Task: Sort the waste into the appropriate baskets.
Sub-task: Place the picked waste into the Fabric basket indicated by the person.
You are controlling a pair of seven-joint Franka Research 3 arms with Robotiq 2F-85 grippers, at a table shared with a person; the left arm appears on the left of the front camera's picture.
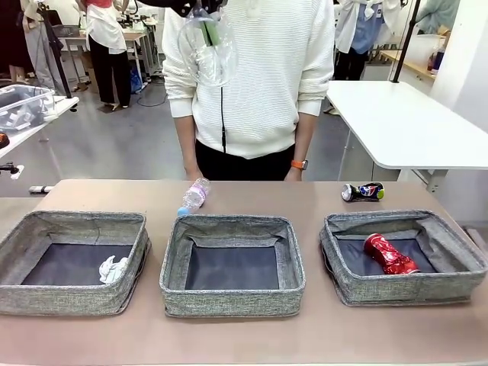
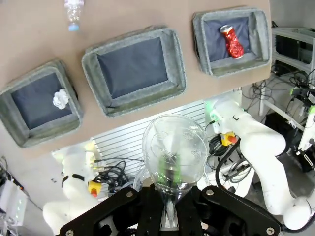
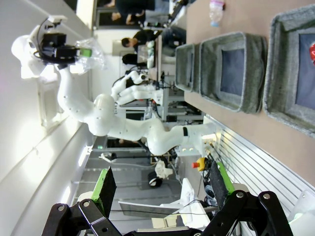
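My left gripper (image 2: 171,199) is shut on the base of a clear crushed plastic cup (image 2: 173,147) and holds it high above the table; the front view has this cup (image 1: 207,42) hanging before the person's chest. Three grey baskets sit in a row. The left basket (image 1: 69,299) holds a crumpled white paper ball (image 1: 114,269). The middle basket (image 1: 229,302) has nothing in it. A crushed red can (image 1: 390,255) lies in the right basket (image 1: 404,292). My right gripper (image 3: 162,189) is open, off the table's near side.
A clear blue-capped bottle (image 1: 194,195) lies on the table behind the middle basket. Behind the right basket lies a crushed dark-blue can (image 1: 363,191). A person in a white sweater (image 1: 259,84) stands at the far edge.
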